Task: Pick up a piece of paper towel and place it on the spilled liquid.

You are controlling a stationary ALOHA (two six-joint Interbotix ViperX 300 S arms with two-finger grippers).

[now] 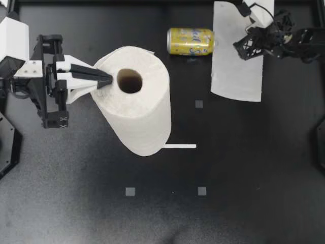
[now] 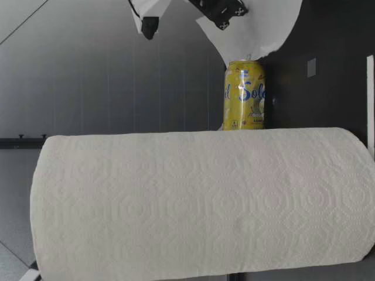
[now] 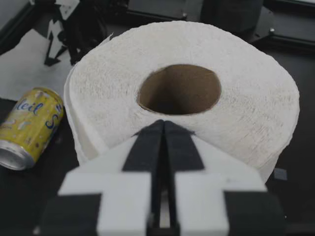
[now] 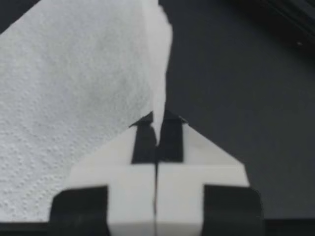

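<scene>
My left gripper (image 1: pixel 107 81), fingers pressed together, has its tips on top of the upright paper towel roll (image 1: pixel 139 109), at the table's 9 o'clock. A yellow can (image 1: pixel 190 40) lies at 12. At 1 o'clock, my right gripper (image 1: pixel 247 10) pinches the edge of a white, embossed paper towel sheet (image 1: pixel 236 71), which hangs loose.

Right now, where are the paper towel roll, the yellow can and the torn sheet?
paper towel roll (image 1: pixel 147 114), top view, on its outer wrapped side.
yellow can (image 1: pixel 190 40), top view, middle of its side.
torn sheet (image 1: pixel 236 76), top view, its bare middle.
</scene>
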